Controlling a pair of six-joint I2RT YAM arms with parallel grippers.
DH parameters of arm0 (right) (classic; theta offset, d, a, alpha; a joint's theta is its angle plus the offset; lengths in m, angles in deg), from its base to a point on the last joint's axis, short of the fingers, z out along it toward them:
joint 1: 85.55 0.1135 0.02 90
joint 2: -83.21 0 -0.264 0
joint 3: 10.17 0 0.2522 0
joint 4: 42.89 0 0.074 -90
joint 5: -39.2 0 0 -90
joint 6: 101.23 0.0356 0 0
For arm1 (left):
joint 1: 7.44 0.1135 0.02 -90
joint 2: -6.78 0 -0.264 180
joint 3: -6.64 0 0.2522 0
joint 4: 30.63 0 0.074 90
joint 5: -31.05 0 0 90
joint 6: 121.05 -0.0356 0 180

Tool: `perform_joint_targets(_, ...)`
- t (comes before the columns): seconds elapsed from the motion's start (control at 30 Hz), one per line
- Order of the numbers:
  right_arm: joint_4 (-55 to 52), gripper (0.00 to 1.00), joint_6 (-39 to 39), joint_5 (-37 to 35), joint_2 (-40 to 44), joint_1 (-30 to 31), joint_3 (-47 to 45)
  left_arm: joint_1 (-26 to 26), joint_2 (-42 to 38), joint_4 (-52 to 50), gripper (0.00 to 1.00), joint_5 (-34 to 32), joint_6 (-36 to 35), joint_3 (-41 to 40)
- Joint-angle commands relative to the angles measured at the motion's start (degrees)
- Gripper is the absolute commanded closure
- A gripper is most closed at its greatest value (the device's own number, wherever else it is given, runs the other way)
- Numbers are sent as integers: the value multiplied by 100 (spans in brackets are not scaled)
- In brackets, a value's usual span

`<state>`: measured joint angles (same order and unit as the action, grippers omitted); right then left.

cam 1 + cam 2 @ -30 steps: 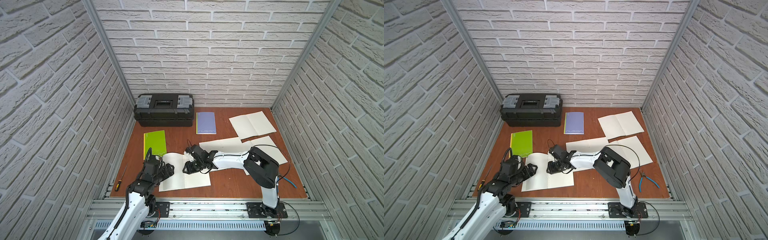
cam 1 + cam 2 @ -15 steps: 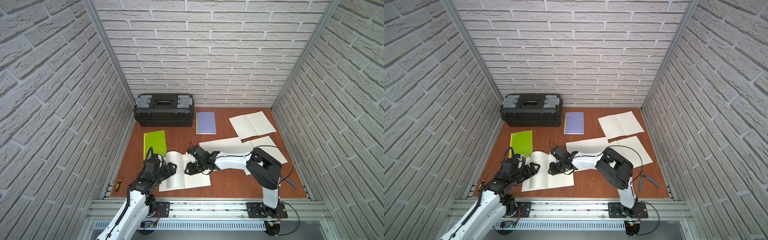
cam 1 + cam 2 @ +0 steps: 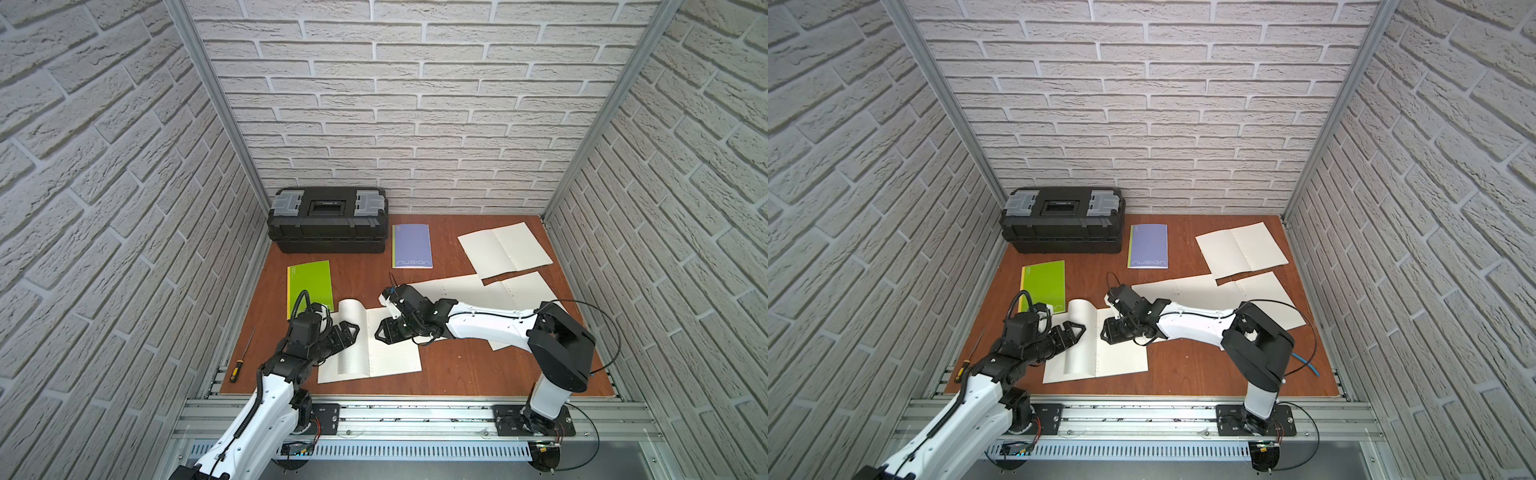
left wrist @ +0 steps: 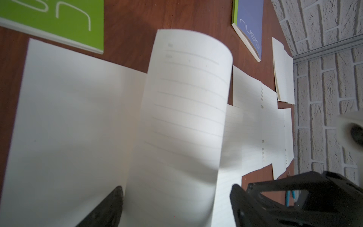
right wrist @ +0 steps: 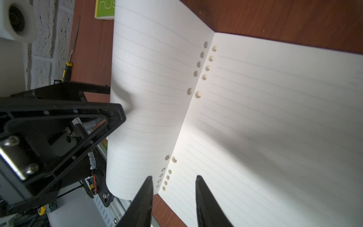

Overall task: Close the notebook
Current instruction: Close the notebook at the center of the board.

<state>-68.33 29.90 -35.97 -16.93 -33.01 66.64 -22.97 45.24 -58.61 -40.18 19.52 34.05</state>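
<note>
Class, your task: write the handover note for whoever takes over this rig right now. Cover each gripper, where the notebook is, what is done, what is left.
Notebook: open, lying near the front of the table, one raised sheet curling up near the spine.
Left gripper: open, jaws straddling that sheet, not pinching.
Right gripper: open, empty, above the right page by the spine.
Done: sheet lifted.
Left: fold the left half over and flatten; the right gripper probably must clear first.
</note>
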Motion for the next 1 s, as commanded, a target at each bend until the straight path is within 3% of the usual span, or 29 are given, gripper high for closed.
perform_joint_targets(0.0,-205,63,-120,-233,277,-166,-164,-77,103,573,15,246,-107,238)
perform_joint_targets(0.67,-431,62,-203,-505,969,-629,-569,-993,1139,1246,14,696,-317,751)
perform_joint_targets(0.97,-511,61,-244,-580,1197,-725,-618,-1276,1168,1593,14,930,-370,790)
